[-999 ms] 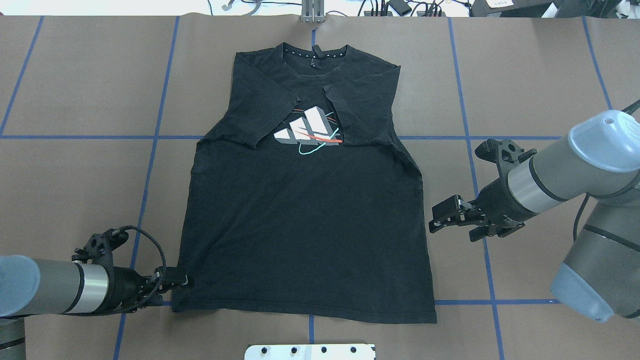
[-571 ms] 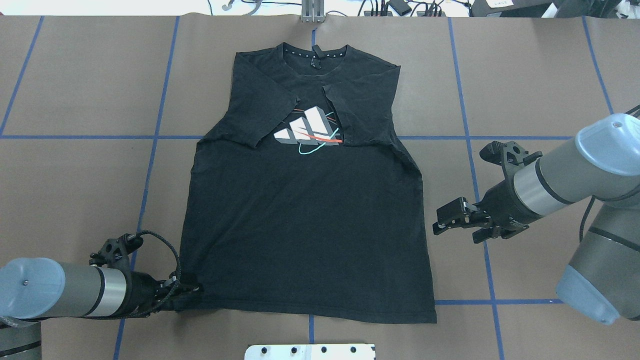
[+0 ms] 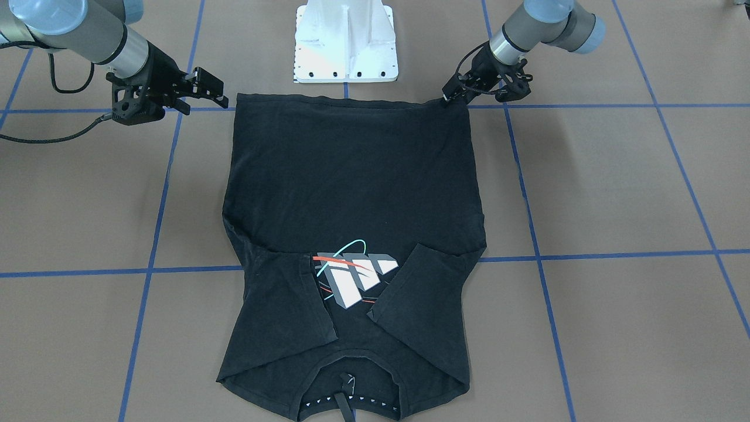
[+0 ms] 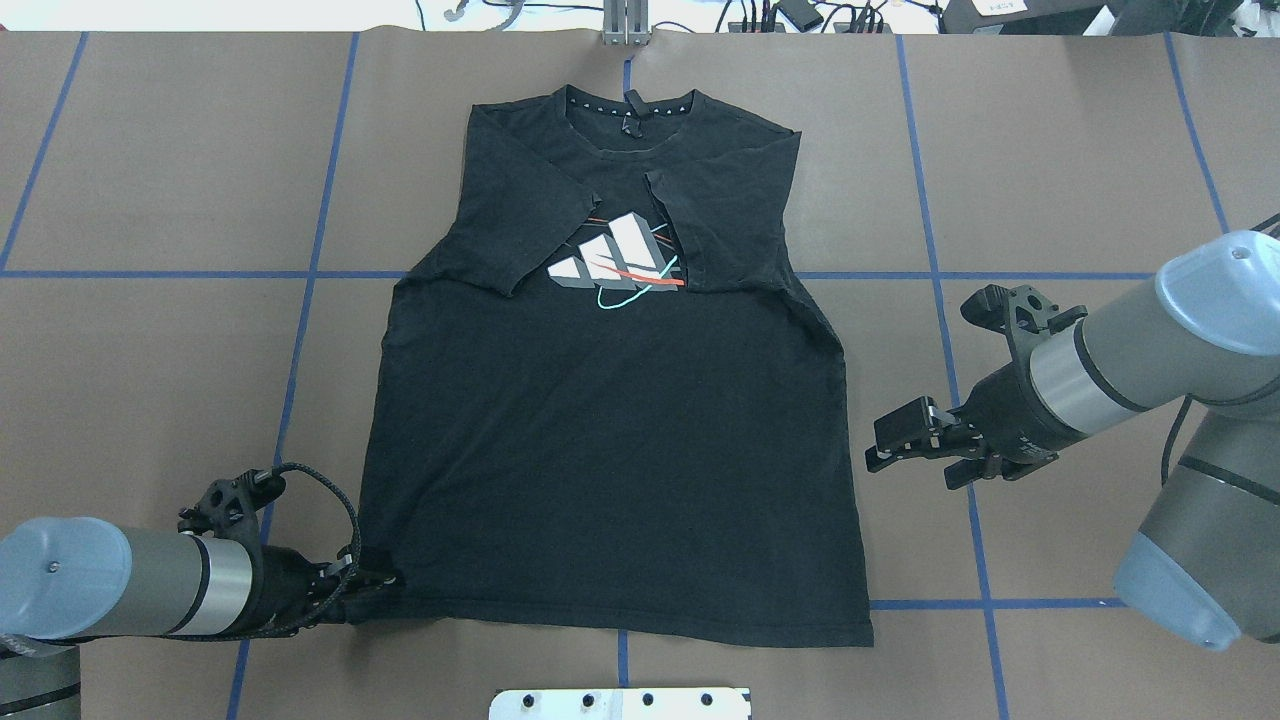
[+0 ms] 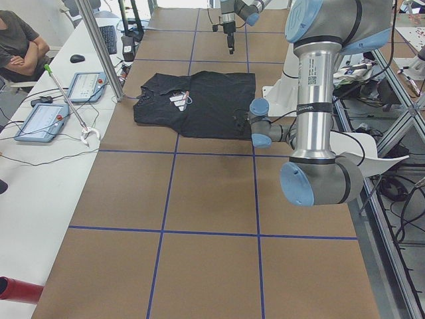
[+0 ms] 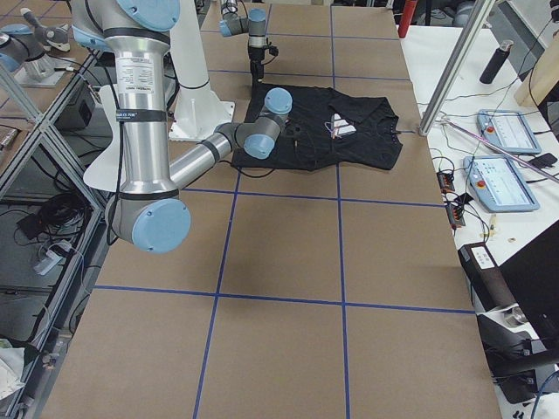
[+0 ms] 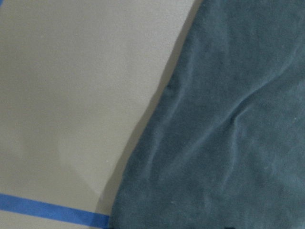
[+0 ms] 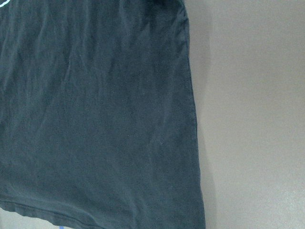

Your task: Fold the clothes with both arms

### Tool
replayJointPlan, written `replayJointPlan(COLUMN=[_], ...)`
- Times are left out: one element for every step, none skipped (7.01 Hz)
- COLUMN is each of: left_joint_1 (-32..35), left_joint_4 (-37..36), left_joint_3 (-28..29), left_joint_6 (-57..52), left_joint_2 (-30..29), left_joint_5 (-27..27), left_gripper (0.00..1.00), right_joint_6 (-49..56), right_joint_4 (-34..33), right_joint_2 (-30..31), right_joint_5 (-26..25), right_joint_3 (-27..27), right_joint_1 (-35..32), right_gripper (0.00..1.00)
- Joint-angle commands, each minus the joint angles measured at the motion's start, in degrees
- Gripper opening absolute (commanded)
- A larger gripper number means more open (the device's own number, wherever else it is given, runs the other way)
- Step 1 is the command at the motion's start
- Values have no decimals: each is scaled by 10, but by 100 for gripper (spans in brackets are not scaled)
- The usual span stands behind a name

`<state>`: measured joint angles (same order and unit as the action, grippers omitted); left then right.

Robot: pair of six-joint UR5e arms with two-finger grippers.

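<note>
The left claw [image 4: 378, 582], having slid in, is clenching (so it seems) the 7 o'clock hem corner of the T-shirt [image 4: 610, 450] lying flat mid-tabletop [image 4: 150, 380], while the released right claw [image 4: 905, 445] is hovering at 4 o'clock, leaving the fold half-gripped.

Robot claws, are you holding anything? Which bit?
The left claw seems to pinch the black short-sleeved T-shirt at its bottom hem corner. The right claw is open, holding nothing.
</note>
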<state>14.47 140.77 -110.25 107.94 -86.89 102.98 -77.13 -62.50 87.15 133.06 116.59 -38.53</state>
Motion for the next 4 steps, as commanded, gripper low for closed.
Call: replayJointPlan(left_joint_1=[-6,-8,-10,-12], left_joint_4=[-8,-10,-18,-25], left_joint_3=[-1,0,-1,-1], left_joint_6=[0,1,1,1], left_joint_2=[5,6,5,4], left_joint_5=[-1,-1,-1,-1], left_gripper=[82,82,82,81], right_joint_6=[-8,-8,-8,-8], right_joint_4=[0,0,0,0], right_joint_2=[-3,-3,-3,-3], right_joint_5=[-1,-1,-1,-1], right_joint_3=[0,0,0,-1], right_joint_1=[0,0,0,0], right_gripper=[100,100,100,100])
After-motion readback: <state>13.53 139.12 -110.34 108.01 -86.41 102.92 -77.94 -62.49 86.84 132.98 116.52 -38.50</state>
